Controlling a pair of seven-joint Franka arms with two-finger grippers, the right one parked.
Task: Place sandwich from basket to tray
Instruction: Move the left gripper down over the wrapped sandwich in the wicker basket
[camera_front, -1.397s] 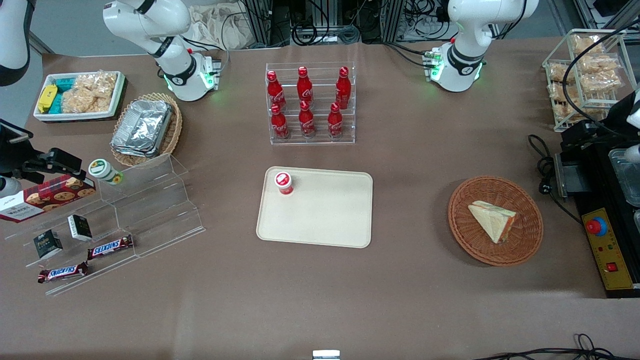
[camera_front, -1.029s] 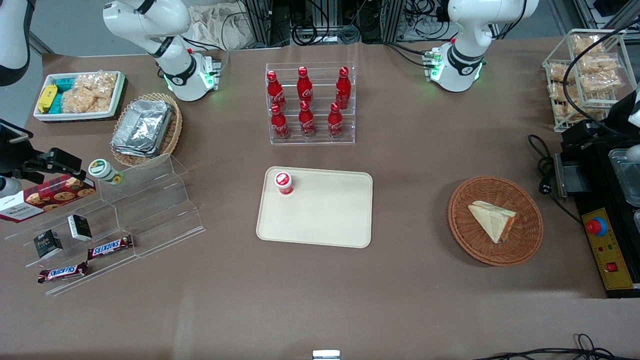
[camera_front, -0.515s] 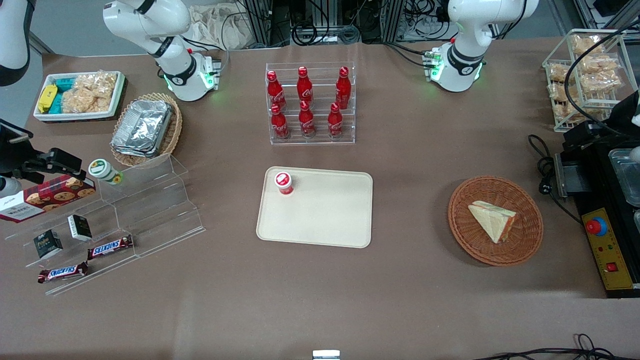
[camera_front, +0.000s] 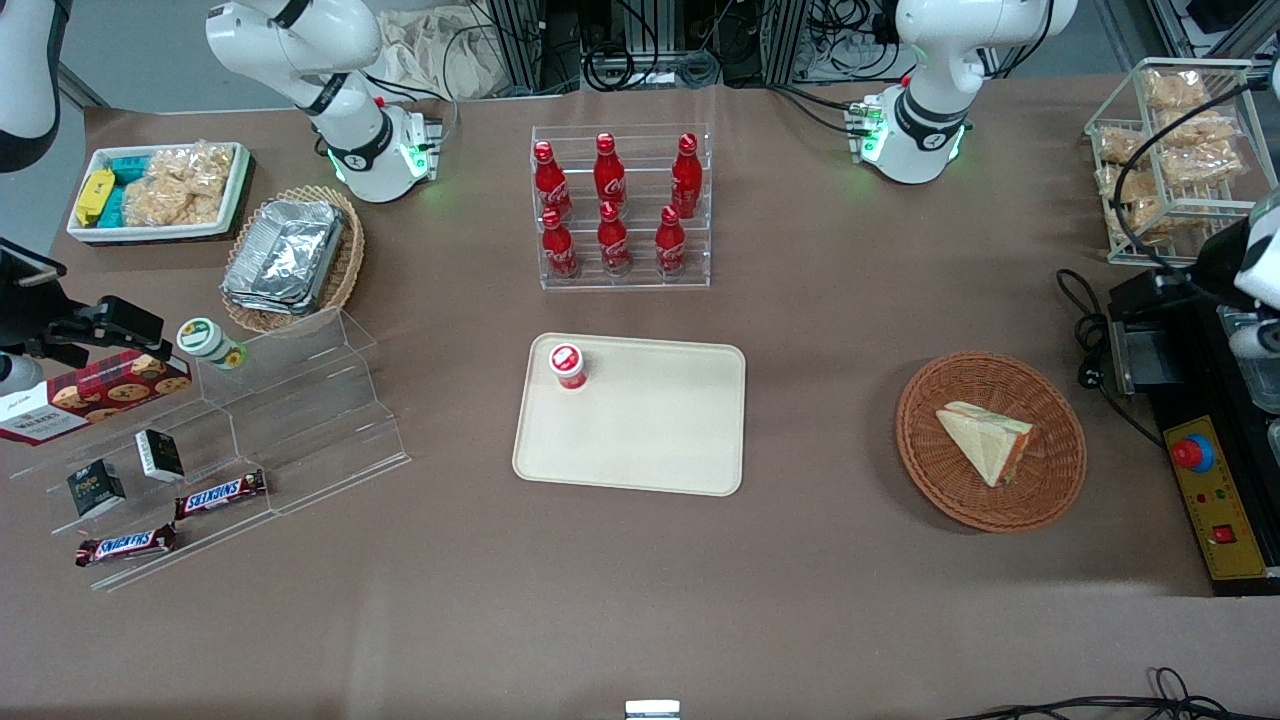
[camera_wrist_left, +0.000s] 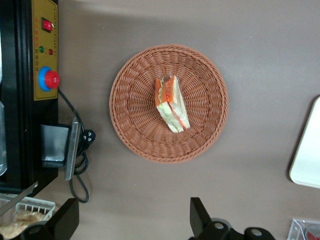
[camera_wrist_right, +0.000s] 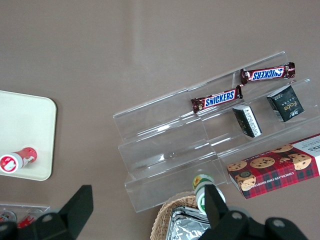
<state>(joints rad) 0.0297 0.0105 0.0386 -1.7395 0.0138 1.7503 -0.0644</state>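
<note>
- The tray (camera_front: 630, 415) lies flat near the middle of the tabletop (camera_front: 820, 300); a small red-capped bottle (camera_front: 567, 365) stands in one of its corners; the rest of its surface is bare, and no sandwich is on it, so the placing is not done
- The basket (camera_front: 950, 490) sits well apart from the tray, toward the working arm's end of the tabletop; the sandwich (camera_front: 985, 440) lies inside it, flat on the weave, orange-red filling showing along the cut edge; it is untouched
- The end effector (camera_wrist_left: 132, 220) hangs high over the tabletop near the basket's rim, as the left wrist view shows; its two fingers (camera_wrist_left: 200, 217) are spread wide with nothing between them; it touches neither basket nor sandwich
- In the front view the working arm shows only at the edge, above the black control box (camera_front: 1215, 500)
- Judgement: the task is at its very start; every step is left, namely coming down over the sandwich, closing on it, lifting it clear, carrying it across, and setting it on the bare part of the tray away from the bottle
</note>
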